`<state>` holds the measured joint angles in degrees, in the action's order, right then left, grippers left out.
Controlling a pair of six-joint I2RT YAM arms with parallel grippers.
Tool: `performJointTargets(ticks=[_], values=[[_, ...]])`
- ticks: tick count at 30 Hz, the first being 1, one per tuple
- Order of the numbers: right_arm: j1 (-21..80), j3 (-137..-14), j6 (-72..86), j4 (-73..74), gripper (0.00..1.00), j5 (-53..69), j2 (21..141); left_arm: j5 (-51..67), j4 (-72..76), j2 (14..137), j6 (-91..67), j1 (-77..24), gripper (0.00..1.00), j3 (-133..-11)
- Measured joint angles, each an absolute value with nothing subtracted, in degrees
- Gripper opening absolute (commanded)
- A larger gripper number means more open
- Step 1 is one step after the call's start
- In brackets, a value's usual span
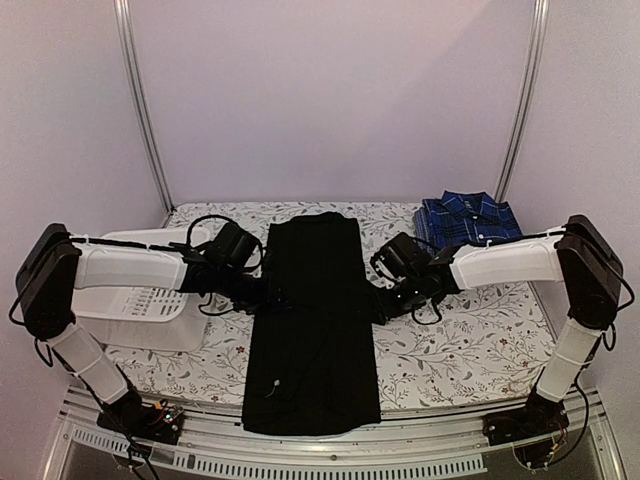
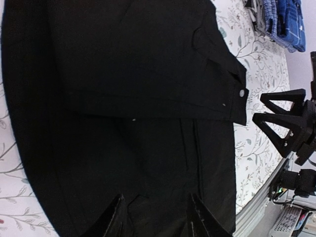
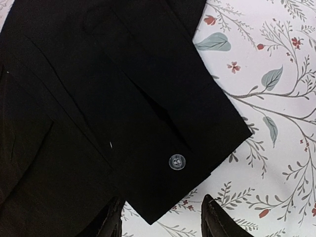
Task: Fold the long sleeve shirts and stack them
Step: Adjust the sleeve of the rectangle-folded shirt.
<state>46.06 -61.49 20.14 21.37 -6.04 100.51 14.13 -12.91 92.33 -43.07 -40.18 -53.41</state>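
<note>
Two tools agape: left tool (image 2: 155, 217), right tool (image 3: 163, 218) flank black shirt (image 1: 315, 335); plaid shirt (image 1: 470, 217) behind; basket (image 1: 150, 305) left.

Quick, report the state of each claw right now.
Left claw: open, holding nothing, over the plain black cloth long sleeve shirt.
Right claw: open, holding nothing, at that shirt's buttoned cuff.

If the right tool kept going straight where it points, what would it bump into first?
Most likely the black shirt's cuff, right by its pale button. The right tool sits open just before it, though its height is unclear.
</note>
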Motion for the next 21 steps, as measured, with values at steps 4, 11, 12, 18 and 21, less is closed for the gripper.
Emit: performJointTargets(ticks=[4, 11, 12, 18, 21], values=[[48.12, -61.54, 18.65, 21.69, 0.52, -8.05, 103.26, 13.34, -12.58, 92.12, -43.88, -39.16, 0.41, -51.11], [49.12, -62.37, 16.16, 21.98, 0.48, -10.87, 106.65, 12.99, -11.31, 92.12, -44.27, -38.50, 0.41, -50.94], [49.12, -62.78, 15.73, 21.89, 0.48, -11.25, 106.91, 12.97, -11.25, 92.14, -44.27, -38.48, 0.41, -50.96], [49.12, -63.68, 14.20, 21.34, 0.32, -11.99, 107.90, 12.91, -11.18, 92.14, -44.27, -38.15, 0.40, -50.96], [49.19, -64.12, 13.74, 20.91, 0.18, -11.92, 108.40, 12.80, -11.18, 92.16, -44.29, -37.85, 0.40, -50.96]])
